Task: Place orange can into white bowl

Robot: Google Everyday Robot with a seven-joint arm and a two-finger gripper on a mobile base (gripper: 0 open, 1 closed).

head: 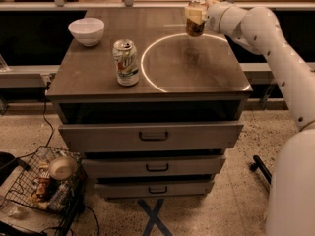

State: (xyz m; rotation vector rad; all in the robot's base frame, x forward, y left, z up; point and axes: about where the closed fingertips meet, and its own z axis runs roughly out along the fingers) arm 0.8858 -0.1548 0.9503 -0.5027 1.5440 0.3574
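Wire basket (29, 191) sitting on floor at far left, tan bowl (63, 167) lying among clutter inside. White bowl (86, 30) resting on back-left corner of cabinet top (88, 77). White-green can (126, 62) standing upright near front, just left of white ring (143, 68), 7UP logo showing faintly. Orange can (196, 27) being held upright over ring's far edge, well apart from white bowl, markings unreadable. Gripper (195, 14) clamping can's upper part, arm (275, 48) reaching in from right
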